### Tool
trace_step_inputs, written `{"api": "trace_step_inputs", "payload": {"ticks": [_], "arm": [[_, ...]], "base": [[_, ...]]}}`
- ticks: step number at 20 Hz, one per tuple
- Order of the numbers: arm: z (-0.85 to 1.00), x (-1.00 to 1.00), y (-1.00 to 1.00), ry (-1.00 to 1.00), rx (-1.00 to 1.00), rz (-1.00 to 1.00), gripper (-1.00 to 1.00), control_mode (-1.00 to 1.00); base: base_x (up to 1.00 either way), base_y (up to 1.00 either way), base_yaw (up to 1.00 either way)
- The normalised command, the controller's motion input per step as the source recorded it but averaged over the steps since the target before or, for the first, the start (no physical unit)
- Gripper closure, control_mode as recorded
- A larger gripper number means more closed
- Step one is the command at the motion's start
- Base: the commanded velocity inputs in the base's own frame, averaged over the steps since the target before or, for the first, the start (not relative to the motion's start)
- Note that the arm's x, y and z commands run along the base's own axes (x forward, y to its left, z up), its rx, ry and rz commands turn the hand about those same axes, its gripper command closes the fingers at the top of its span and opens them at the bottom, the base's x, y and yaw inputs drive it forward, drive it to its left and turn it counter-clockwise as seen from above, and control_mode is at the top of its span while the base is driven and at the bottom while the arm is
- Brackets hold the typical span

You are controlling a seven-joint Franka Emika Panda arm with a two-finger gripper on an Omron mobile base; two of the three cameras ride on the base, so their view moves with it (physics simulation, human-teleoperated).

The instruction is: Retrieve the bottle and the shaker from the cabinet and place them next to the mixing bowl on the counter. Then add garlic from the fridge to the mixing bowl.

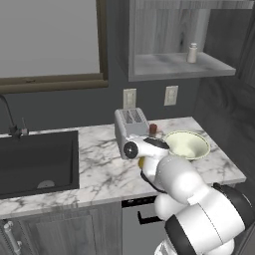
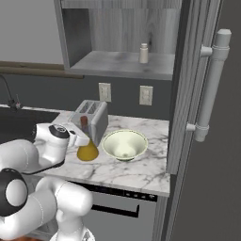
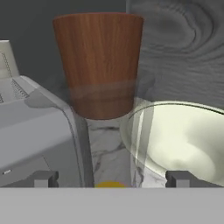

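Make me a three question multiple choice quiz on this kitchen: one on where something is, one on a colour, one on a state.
1. Where is the shaker?
A. in the sink
B. on the cabinet shelf
C. inside the bowl

2. What colour is the bottle's stopper?
A. reddish-brown
B. blue
C. white

3. How is the hand?
A. shut on the shaker
B. shut on the bowl
C. open, fingertips either side of the bottle

Key: B, it stands on the shelf; A, the hand view shows it; C, the tips stand wide apart.
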Motion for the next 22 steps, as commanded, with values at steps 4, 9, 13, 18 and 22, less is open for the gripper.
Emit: {"api": "trace_step_inputs", "payload": {"ticks": [4, 9, 13, 18, 22], "arm": [[0.20, -0.11, 0.21, -0.05, 0.00, 0.00, -1.00, -1.00], [0.29, -0.13, 0.25, -0.08, 0.00, 0.01, -1.00, -1.00], [0.48, -0.13, 0.01, -0.02, 0.00, 0.03, -1.00, -1.00], [0.55, -0.23, 0.00, 0.00, 0.00, 0.04, -1.00, -1.00], [0.58, -0.17, 0.00, 0.00, 0.00, 0.03, -1.00, -1.00]], "base": [[0.00, 0.00, 0.00], [0.00, 0.00, 0.00], [0.00, 0.00, 0.00], [0.00, 0.00, 0.00], [0.00, 0.00, 0.00]]}}
